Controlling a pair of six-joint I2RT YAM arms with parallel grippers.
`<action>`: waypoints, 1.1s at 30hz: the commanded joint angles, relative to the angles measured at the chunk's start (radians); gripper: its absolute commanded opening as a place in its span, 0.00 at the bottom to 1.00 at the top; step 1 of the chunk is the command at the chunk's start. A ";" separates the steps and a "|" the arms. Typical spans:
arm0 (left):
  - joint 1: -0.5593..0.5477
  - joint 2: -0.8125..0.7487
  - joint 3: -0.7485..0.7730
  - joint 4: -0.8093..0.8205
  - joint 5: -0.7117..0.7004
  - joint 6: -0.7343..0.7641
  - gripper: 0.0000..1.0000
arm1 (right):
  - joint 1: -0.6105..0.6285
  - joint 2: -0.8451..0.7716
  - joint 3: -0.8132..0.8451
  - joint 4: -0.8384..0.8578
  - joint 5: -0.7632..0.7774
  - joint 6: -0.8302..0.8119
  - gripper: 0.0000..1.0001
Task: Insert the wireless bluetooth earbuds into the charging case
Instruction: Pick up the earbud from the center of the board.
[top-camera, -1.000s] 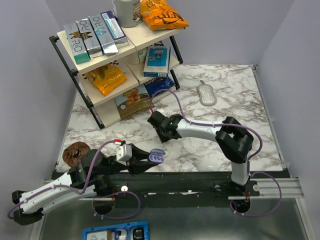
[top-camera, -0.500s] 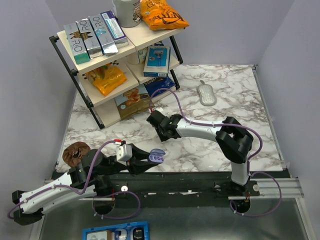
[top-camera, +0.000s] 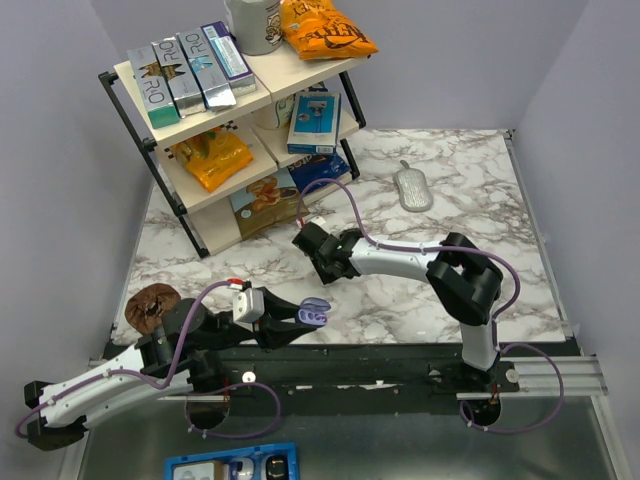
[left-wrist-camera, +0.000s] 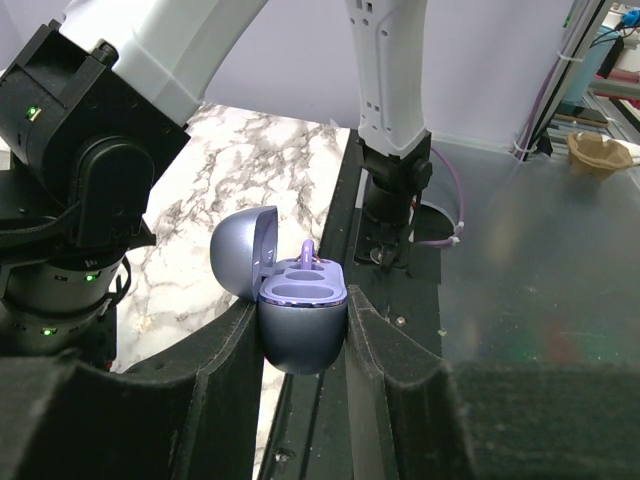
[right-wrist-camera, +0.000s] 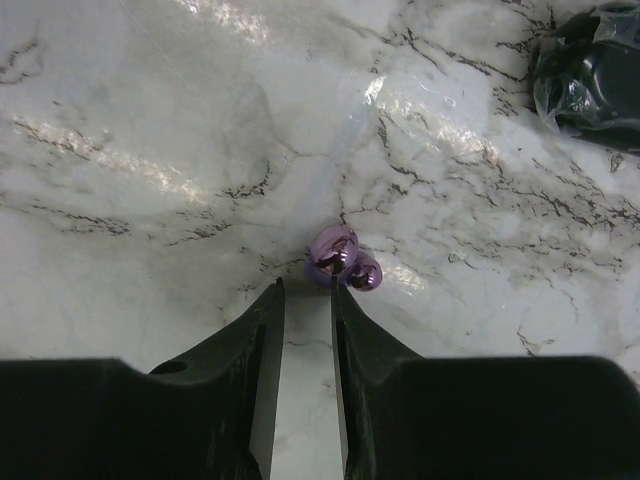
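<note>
The left gripper has its jaws clamped on the lavender charging case, held with its lid open at the near edge of the desk. A seated earbud sticks up from one well. Nearer the desk's middle, the right gripper has its jaws narrowly apart and empty, just short of a loose purple earbud.

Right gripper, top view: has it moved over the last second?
Yes. The right gripper has edged slightly left and away from the arm bases, drawing closer to the foot of the shelf rack.
</note>
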 joint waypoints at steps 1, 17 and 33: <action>0.000 -0.004 -0.005 0.015 -0.011 -0.005 0.00 | 0.004 0.038 -0.003 0.002 0.013 -0.001 0.34; 0.000 0.004 -0.007 0.017 -0.008 -0.005 0.00 | -0.001 0.013 -0.015 0.022 0.033 -0.020 0.09; 0.000 0.004 -0.002 0.017 -0.019 -0.002 0.00 | -0.003 -0.154 -0.006 -0.046 0.020 -0.067 0.01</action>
